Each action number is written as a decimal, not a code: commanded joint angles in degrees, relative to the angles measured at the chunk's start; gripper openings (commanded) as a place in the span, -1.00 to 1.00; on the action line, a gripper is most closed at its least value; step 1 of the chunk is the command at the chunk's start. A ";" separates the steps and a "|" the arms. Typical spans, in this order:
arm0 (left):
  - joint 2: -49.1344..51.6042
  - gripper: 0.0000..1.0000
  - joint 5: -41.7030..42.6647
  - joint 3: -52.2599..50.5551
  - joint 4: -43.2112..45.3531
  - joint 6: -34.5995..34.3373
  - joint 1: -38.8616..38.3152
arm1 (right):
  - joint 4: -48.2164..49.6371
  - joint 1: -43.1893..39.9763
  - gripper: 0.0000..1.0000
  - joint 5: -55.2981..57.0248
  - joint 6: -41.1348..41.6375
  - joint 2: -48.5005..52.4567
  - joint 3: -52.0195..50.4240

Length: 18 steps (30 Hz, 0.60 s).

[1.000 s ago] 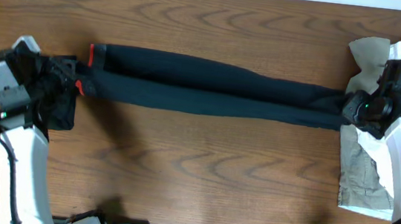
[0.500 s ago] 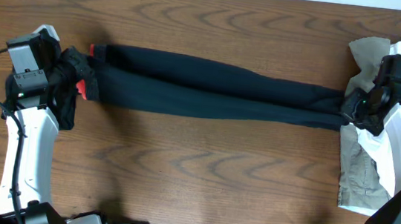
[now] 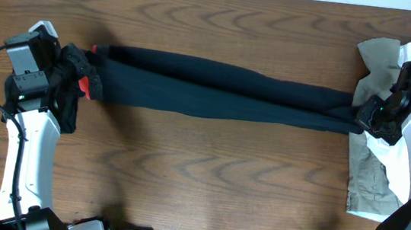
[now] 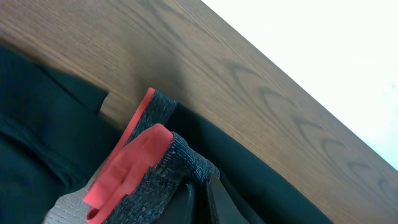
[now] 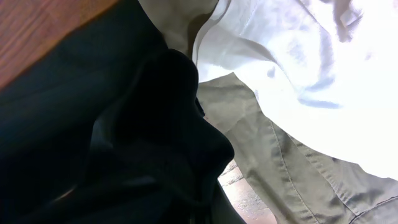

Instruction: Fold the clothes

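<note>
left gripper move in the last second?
Yes. The left gripper, clamped on the pants, has shifted slightly toward the far edge of the table.

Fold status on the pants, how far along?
Done: dark pants are legs-together, stretched lengthwise across the table. In hand: left gripper clamps the waistband, right gripper holds the cuff end. Left: no crosswise fold yet; khaki garment and white garment sit crumpled at the right edge.
</note>
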 commanded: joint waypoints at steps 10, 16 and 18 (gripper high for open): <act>5.55 -0.88 -1.88 1.73 5.46 1.18 -1.33 | 0.48 -0.76 -0.98 1.73 -1.11 2.82 1.46; 8.96 -0.86 -4.96 1.73 10.95 1.18 -3.13 | 1.14 -0.76 -0.98 1.66 -1.14 7.21 1.46; 9.31 -0.88 -7.15 1.73 11.32 1.18 -3.56 | 1.46 -0.76 -0.97 1.46 -1.11 8.02 1.46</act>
